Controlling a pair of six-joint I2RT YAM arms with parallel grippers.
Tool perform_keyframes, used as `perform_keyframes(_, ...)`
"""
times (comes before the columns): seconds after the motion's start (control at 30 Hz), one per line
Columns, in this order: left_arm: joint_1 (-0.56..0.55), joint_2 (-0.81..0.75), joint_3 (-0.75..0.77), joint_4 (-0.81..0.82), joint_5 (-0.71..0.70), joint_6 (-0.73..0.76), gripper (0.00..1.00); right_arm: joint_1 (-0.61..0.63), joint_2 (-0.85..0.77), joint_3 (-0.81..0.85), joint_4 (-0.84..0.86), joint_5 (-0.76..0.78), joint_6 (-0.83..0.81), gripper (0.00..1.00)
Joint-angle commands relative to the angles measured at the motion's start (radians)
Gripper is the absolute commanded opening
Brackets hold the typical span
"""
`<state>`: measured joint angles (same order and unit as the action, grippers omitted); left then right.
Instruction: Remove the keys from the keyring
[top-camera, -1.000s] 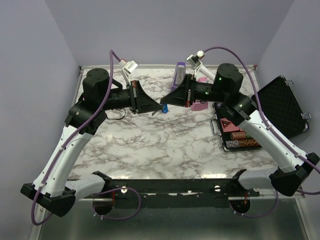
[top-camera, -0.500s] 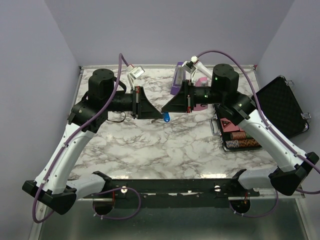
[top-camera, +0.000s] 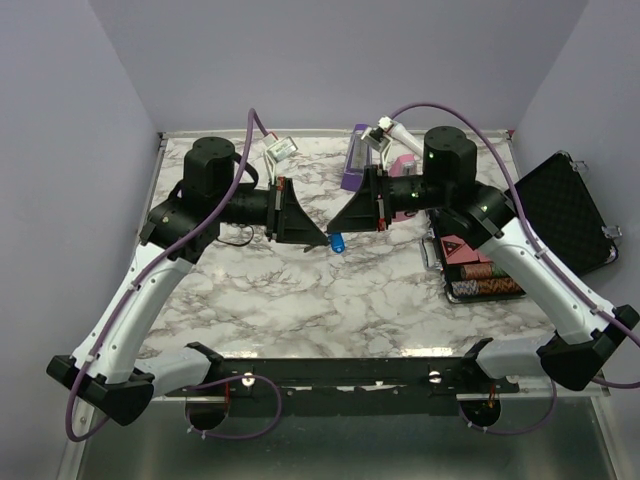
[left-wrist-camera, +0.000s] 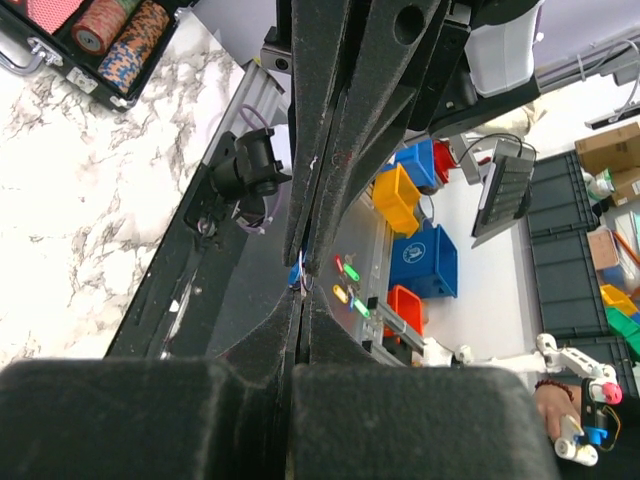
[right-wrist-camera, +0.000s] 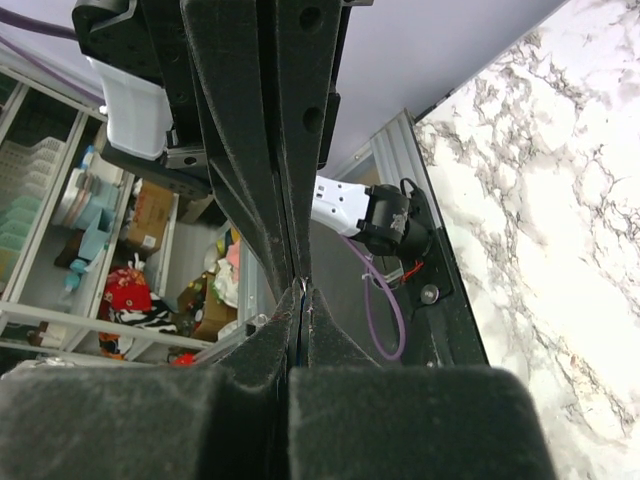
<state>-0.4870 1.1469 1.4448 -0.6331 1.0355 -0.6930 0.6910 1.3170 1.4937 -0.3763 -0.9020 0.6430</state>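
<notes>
My left gripper (top-camera: 322, 241) and right gripper (top-camera: 332, 229) meet tip to tip above the middle of the marble table (top-camera: 330, 300), both shut. The tiny bright-blue key (top-camera: 338, 243) sticks out just under where the tips meet. In the left wrist view my shut left gripper (left-wrist-camera: 300, 291) has the blue key (left-wrist-camera: 293, 277) and a thin pale wire of the keyring (left-wrist-camera: 301, 268) at its tip, against the right gripper's tip. In the right wrist view my shut right gripper (right-wrist-camera: 301, 288) pinches a thin metallic bit of the keyring (right-wrist-camera: 302, 284). The rest of the ring is hidden.
A purple metronome (top-camera: 357, 160) and a pink one (top-camera: 402, 207) stand behind the right gripper. An open black case (top-camera: 565, 212) with poker chips (top-camera: 480, 278) lies at the right; the chips also show in the left wrist view (left-wrist-camera: 108, 42). A black cable (top-camera: 236, 233) lies under the left arm.
Both grippers, still shut and tip to tip, have moved together toward the near side and slightly right, carrying the blue key with them.
</notes>
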Motion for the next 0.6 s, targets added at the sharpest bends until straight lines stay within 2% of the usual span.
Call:
perform_keyframes(0.0,0.001,0.013,0.043,0.039,0.032,0.035,0.0,0.021,0.021,0.037,-0.185,-0.075,-0.072,0.0)
perform_keyframes(0.27,0.001,0.02,0.032,0.055,0.083,0.038,0.0,0.021,-0.001,0.03,-0.266,-0.071,-0.103,0.01)
perform_keyframes(0.57,0.008,0.008,0.029,0.044,0.063,0.047,0.0,0.022,-0.035,0.002,-0.335,-0.043,-0.126,0.01)
